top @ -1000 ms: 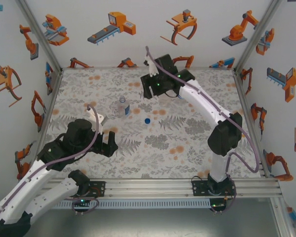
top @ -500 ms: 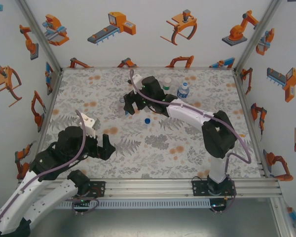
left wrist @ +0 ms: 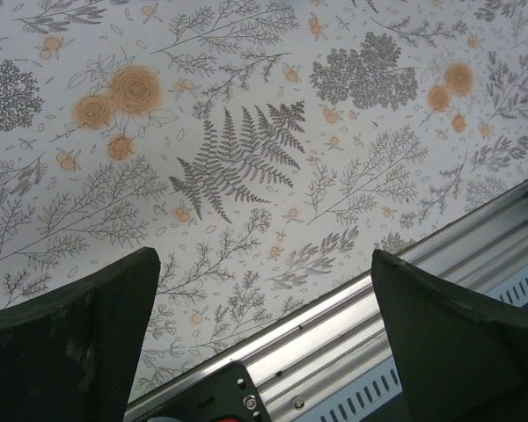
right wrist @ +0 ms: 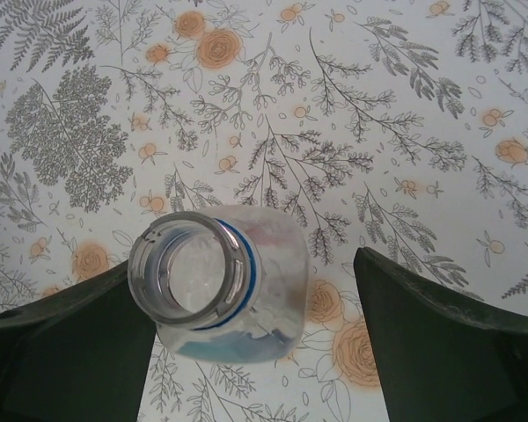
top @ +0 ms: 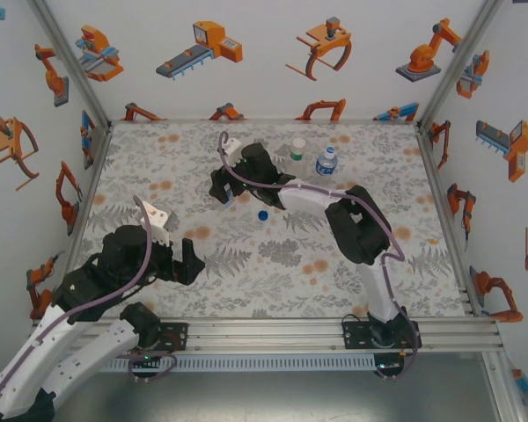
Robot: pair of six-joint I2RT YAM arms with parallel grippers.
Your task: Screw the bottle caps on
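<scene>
Swung left, the right gripper (right wrist: 245, 268) straddles the open bottle (right wrist: 268, 294), jaws spread — blue cap (top: 262, 214) nearby; left gripper (left wrist: 264, 264) gapes wide.

This looked like a robotics lab's test cell: a table (top: 158, 158) under floral cloth, boxed by white walls (top: 264, 79) printed with orange cartoon robots, an aluminium rail (top: 264, 332) along the front, a left arm (top: 70, 312) and right arm (top: 376, 286) bolted to it.

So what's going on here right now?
The right gripper is open astride an uncapped bottle mid-table, not yet clamped on it. A blue cap lies loose nearby. A green-label bottle and a blue-label bottle stand further back. The left gripper hangs open near the front, holding nothing.
</scene>
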